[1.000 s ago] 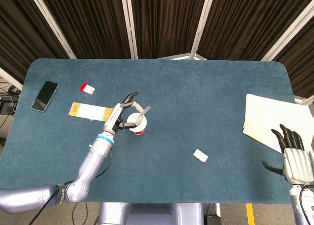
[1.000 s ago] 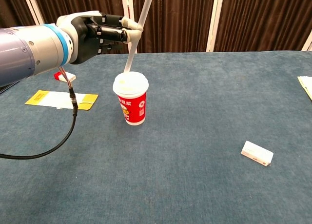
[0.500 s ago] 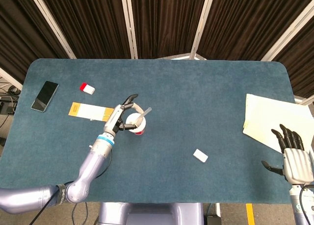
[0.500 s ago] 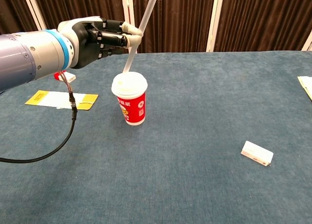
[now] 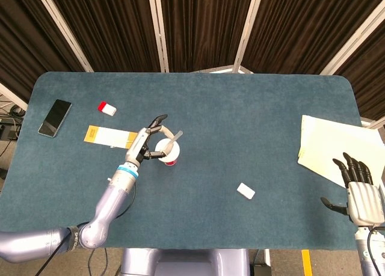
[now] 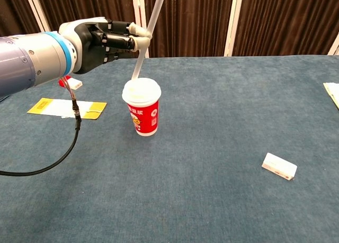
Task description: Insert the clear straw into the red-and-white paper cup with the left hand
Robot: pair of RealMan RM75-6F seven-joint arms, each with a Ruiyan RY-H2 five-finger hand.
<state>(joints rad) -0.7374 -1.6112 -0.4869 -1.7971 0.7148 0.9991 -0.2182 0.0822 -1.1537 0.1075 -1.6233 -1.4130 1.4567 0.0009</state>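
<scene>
On the blue tabletop [image 5: 252, 113], left of center, I see the red-and-white cup [image 6: 142, 106] standing upright with its pale lid on. My left robot hand [image 6: 100, 37] hangs just above and to the left of it, fingertips [image 6: 139, 30] pinching the clear straw [image 6: 144, 41] partway up its length. From the chest view the straw leans, its top tipped to the right and its lower end meeting the lid near the middle; I cannot tell how far it has gone through. From the head view the same left robot hand [image 5: 146, 143] sits right beside the cup [image 5: 167, 150], with the straw [image 5: 172, 142] slanting over the rim.

My right robot hand [image 5: 360, 192] shows only in the head view, at the lower right edge, palm down with its dark fingers spread apart and holding nothing. It rests well apart from the cup, just below a stack of pale paper [image 5: 331, 147].

Elsewhere I see a black phone [image 5: 55, 117] near the far left edge, a small red-and-white packet [image 5: 107, 108] beside it, a yellow-and-white slip [image 5: 110, 136] left of the cup, and a small white block [image 5: 245, 190] lying alone to the cup's lower right.
</scene>
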